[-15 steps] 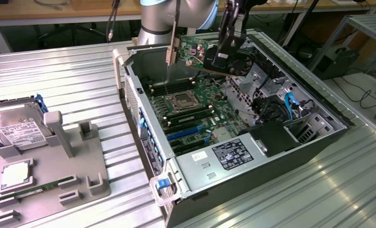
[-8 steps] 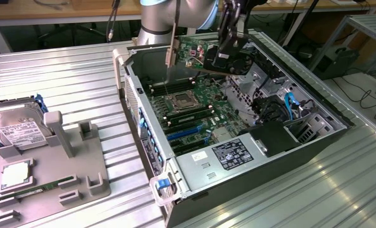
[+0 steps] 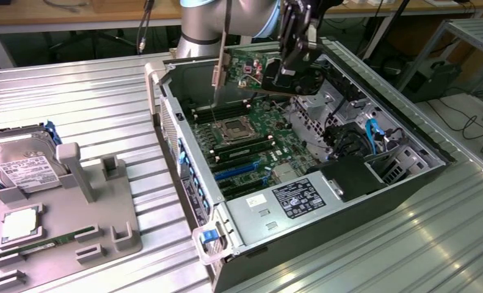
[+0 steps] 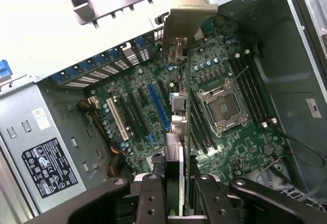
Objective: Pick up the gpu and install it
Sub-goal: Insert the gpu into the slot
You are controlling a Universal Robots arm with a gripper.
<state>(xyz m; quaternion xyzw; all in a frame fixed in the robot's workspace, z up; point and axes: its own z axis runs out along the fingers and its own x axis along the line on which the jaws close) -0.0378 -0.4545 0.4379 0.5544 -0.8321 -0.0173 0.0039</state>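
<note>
Gpu on edge in hand — bracket end outward

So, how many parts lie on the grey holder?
3: hard drive at the far end, square silver chip in the middle, green memory stick nearest the camera. The holder is cropped; more may hide.

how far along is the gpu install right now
Done: the gpu is picked up and clamped in the gripper. In hand: it hangs upright above the motherboard inside the open case. Left: the card is not yet seated in any slot, and the long blue slot has nothing in it.
</note>
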